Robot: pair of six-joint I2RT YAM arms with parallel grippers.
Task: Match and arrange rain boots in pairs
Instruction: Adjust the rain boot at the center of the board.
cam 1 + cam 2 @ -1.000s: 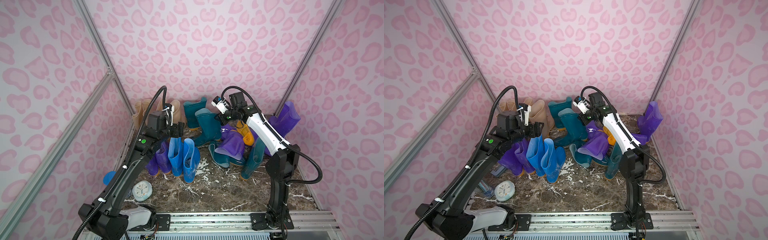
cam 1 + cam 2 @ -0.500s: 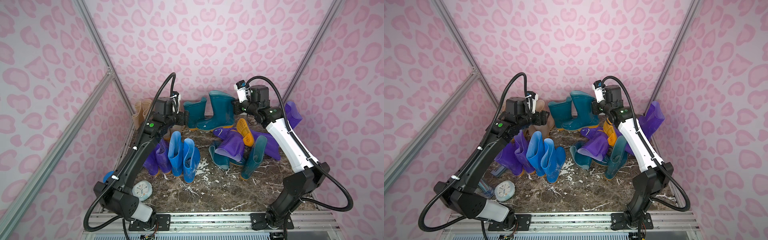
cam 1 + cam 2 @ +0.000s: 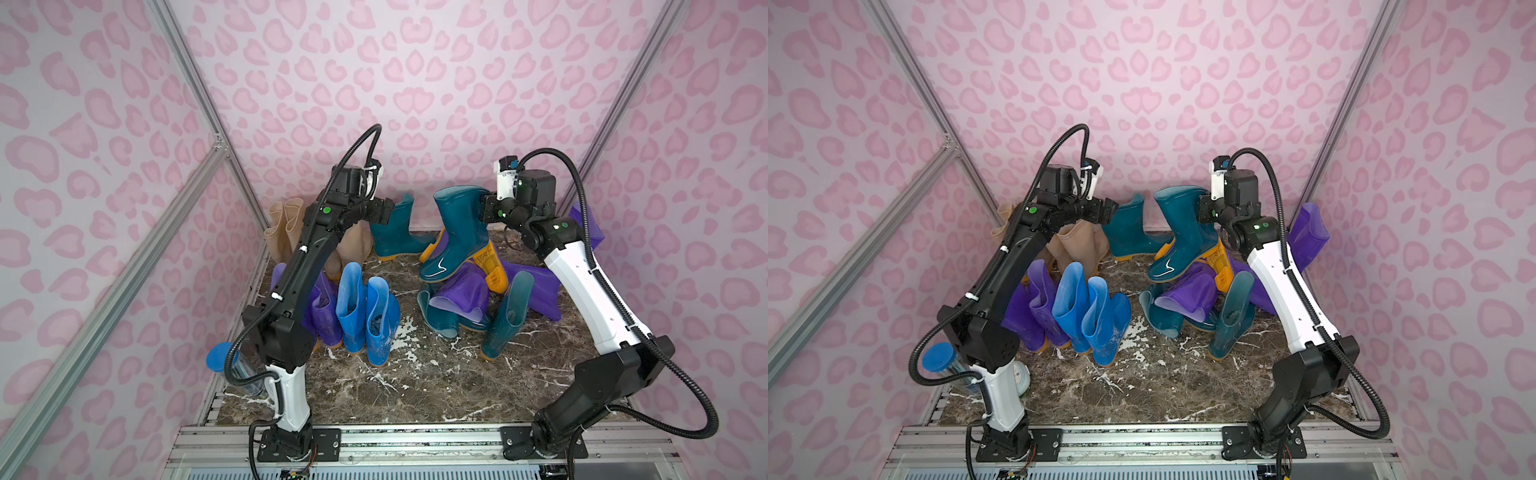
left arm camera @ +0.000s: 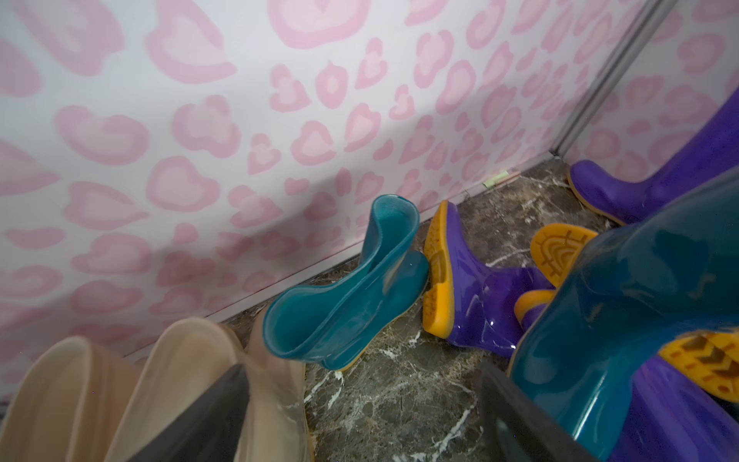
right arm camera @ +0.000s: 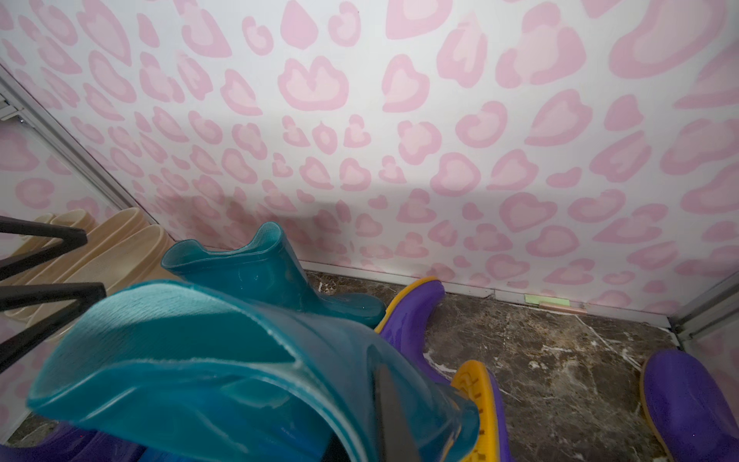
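at the right claw (image 3: 485, 210), clamped tight: glossy dark teal rubber boot (image 3: 455, 239), held by its cuff. left claw (image 3: 390, 208) spread wide, empty.

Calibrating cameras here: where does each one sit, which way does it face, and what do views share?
Top views: high in front, looking down toward the back wall; show left gripper and right gripper.
Left wrist: on the left arm, facing the standing teal boot; own open fingers show.
Right wrist: on the right arm, facing the wall; own finger pinches the held teal boot.
Shared: all views show both boots.
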